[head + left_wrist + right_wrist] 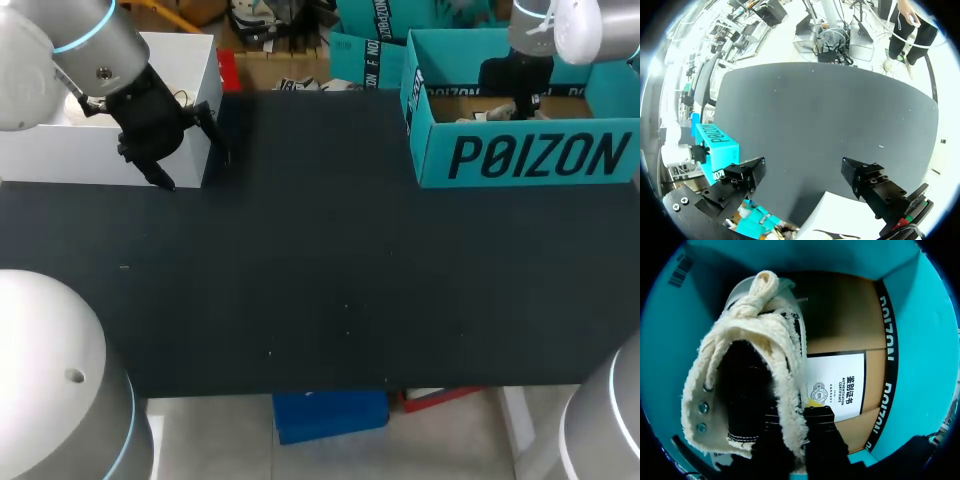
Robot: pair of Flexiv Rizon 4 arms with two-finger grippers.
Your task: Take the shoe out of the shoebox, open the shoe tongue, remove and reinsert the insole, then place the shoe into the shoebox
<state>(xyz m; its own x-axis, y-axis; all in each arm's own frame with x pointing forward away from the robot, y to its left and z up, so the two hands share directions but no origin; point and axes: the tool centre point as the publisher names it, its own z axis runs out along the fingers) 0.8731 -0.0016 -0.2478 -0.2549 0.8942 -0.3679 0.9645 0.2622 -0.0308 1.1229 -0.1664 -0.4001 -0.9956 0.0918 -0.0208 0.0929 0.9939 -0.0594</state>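
My right end effector (801, 416) was clamped on the soft frayed collar of the cream canvas shoe (740, 370), light and floppy I judged, inside the teal cardboard shoebox (520, 160) at the bench's (320, 290) one o'clock; my left end effector (802, 171) hung spread apart at ten o'clock.

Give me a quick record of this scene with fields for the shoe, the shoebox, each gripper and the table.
shoe: cream frayed canvas, lying inside the shoebox
shoebox: teal, open, far right of the table
right gripper: down in the shoebox, shut on the shoe's collar
left gripper: open, empty, beside the white box
table: dark surface
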